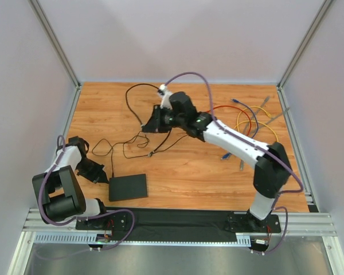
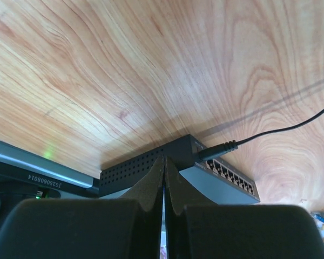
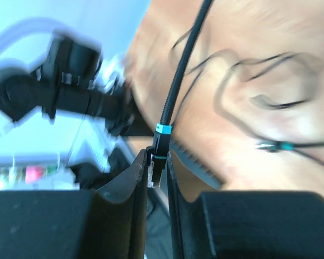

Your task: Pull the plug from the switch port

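1. A wood-grain table (image 1: pixel 206 172) fills the floor of a booth with pale walls (image 1: pixel 178 34) and slanted aluminium frame posts (image 1: pixel 57 46). A black base plate (image 1: pixel 178 220) runs along the near edge.
2. There are two arms. The left arm (image 1: pixel 63 189) is folded low at the near left. The right arm (image 1: pixel 241 146) reaches across toward the far middle.
3. There is one switch port (image 1: pixel 128 187), a flat black box lying on the wood near the base plate, left of centre.
4. The left gripper (image 2: pixel 163 162) has its fingers pressed together with nothing between them. It sits low, just beside the left end of the switch port.
5. The right gripper (image 3: pixel 156 162) is clamped on one plug (image 3: pixel 161 144), which has a clear tip and a black boot. A braided cable (image 3: pixel 181 70) with a cyan band leads away from it. In the overhead view this gripper is well apart from the switch port, toward the far side of the table.
6. One thin black cord (image 2: pixel 291 128) loops over the wood and ends in a round power plug (image 2: pixel 216 151).
7. Loose patch cables (image 1: pixel 249 123) in red, yellow, blue and grey lie tangled at the far right. I cannot count them exactly.
8. The switch port carries a row of sockets (image 2: pixel 232 175) along one edge. The power plug is pushed into the box at the corner beside that row.
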`<state>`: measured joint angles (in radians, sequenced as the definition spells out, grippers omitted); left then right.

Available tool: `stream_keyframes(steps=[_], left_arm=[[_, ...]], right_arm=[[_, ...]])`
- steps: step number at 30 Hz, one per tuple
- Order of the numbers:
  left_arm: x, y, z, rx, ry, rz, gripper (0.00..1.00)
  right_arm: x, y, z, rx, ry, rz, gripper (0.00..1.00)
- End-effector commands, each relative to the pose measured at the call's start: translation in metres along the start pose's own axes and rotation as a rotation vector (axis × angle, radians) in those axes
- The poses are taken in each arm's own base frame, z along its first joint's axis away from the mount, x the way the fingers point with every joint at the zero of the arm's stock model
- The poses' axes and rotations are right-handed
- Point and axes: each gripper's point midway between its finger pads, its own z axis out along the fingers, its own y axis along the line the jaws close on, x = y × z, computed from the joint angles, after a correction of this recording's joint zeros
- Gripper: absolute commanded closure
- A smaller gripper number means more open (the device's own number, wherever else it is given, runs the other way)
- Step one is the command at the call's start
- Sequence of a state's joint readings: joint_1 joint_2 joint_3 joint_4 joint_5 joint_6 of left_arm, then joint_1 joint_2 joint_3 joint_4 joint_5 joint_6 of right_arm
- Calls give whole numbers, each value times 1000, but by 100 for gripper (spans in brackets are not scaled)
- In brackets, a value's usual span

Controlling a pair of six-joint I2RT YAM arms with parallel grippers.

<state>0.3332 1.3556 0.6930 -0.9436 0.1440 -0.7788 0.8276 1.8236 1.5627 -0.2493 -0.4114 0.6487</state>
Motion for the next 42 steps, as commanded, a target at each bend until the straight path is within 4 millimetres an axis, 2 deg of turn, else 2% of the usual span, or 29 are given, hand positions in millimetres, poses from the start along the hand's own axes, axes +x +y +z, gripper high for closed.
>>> stream_keyframes(steps=[1,4,5,6,7,8,9,10,11,13,14,15,18,20,22,25,27,28,29,30,32,33,34,35,36,38,39,41,42], left_arm=[[8,-7,2,43,41,24,100],[6,-9,-1,49,34,35,100],[4,-10,-3,53,23,40,100],[3,-11,-5,58,17,43,100],[2,-11,-5,58,13,43,100],[2,-12,-7,65,9,46,100],[2,-12,-8,67,5,48,100],[2,-12,-8,64,5,48,100],[3,-12,-8,65,7,49,100],[4,-10,-8,57,9,53,100],[4,-8,-7,53,9,52,100],[4,-8,-7,52,8,52,100],[6,-9,-8,61,12,54,100],[5,-9,-9,62,8,55,100],[5,-8,-10,59,9,57,100],[5,-8,-12,62,2,63,100],[7,-7,-11,62,5,68,100],[7,-6,-11,60,5,67,100],[8,-6,-10,63,11,67,100],[9,-7,-10,66,12,69,100],[9,-8,-11,78,10,74,100],[8,-8,-12,76,6,74,100],[7,-9,-13,78,0,76,100],[7,-9,-13,79,1,76,100],[7,-9,-14,80,0,80,100],[6,-10,-17,82,-7,82,100],[6,-10,-18,83,-10,84,100],[6,-10,-18,82,-9,82,100],[5,-10,-18,82,-9,82,100]], right_arm=[[-43,-72,-48,253,-238,75,100],[-57,-100,-95,340,-343,121,100],[-46,-121,-101,400,-332,144,100],[-46,-139,-114,441,-344,165,100],[-46,-142,-127,444,-369,172,100],[-25,-159,-131,453,-339,212,100],[-24,-176,-146,461,-376,274,100],[-37,-168,-161,399,-455,283,100],[-17,-190,-170,380,-447,388,100],[-25,-190,-191,315,-527,423,100],[-19,-191,-195,287,-521,445,100],[-19,-203,-211,300,-559,481,100],[-16,-226,-240,397,-602,506,100],[-11,-237,-251,454,-581,479,100],[-14,-257,-272,576,-569,446,100],[-25,-275,-294,676,-556,436,100],[-26,-291,-307,746,-552,435,100],[-22,-300,-307,765,-535,456,100],[-25,-300,-304,739,-518,455,100],[-21,-311,-300,743,-488,486,100],[-15,-316,-290,705,-450,527,100],[-24,-320,-286,653,-486,559,100],[-33,-306,-277,522,-496,574,100],[-27,-305,-268,428,-518,627,100],[-65,-291,-270,285,-641,640,100],[-83,-267,-254,190,-583,611,100],[-103,-242,-236,150,-527,554,100],[-119,-217,-221,106,-521,520,100],[-132,-201,-215,66,-544,482,100]])
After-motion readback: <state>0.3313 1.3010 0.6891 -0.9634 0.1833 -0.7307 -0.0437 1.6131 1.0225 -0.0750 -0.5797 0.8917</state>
